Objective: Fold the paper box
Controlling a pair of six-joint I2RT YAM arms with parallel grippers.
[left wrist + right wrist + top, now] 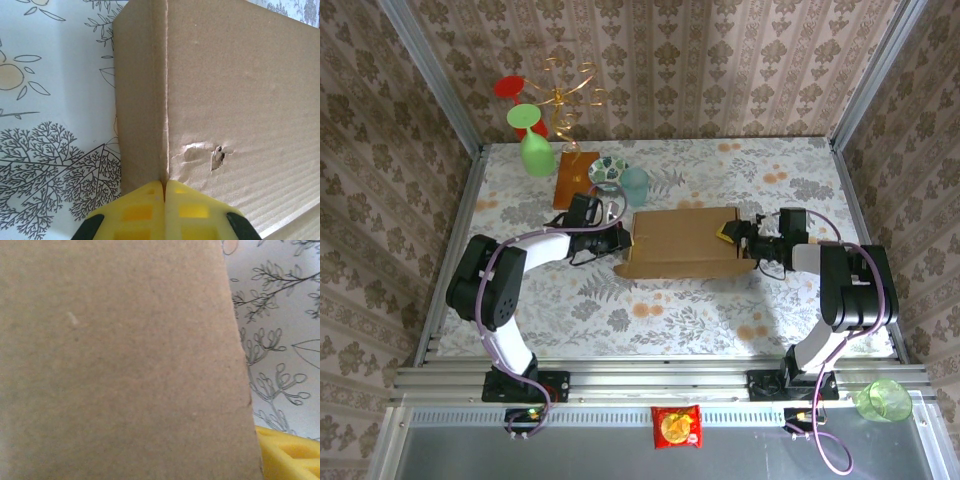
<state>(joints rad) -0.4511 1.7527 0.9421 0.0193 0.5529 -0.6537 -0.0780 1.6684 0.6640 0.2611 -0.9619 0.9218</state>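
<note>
Paper box [682, 243]: plain brown carton, lying on the floral worktop [720, 310] between the two arms. Left end effector [164, 187]: fingers together, tips against the box's left corner crease. Right end effector [738, 240]: at the box's right end, behind a cardboard panel; open, not gripping; whether it is closing cannot be told. Progress, judged: body seemingly formed, one flap splayed at the box's near-left corner, ends apparently not yet closed.

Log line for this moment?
paper box: on table | left gripper: shut on left crease | right gripper: at right edge, jaws open, motion unclear
</note>
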